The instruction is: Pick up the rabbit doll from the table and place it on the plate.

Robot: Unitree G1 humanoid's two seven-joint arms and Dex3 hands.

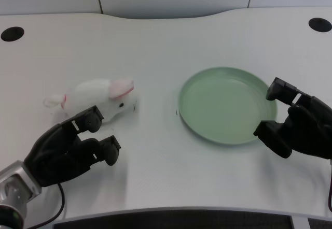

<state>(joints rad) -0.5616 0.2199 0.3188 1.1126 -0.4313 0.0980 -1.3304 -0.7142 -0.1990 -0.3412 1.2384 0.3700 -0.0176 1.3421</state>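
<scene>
A white rabbit doll [98, 98] with pink ears lies on the white table at centre left, its head toward the plate. A pale green plate [227, 104] sits to its right, with nothing on it. My left hand [70, 148] hovers just in front of and below the doll, fingers apart and holding nothing; its upper fingertips [93, 118] come close to the doll's body. My right hand [298, 123] hovers at the plate's right rim.
Two dark round holes sit in the table's far corners, the left hole [12, 33] and the right hole [319, 24]. The table's front edge [171, 211] runs just below my hands. A grey wall stands behind the table.
</scene>
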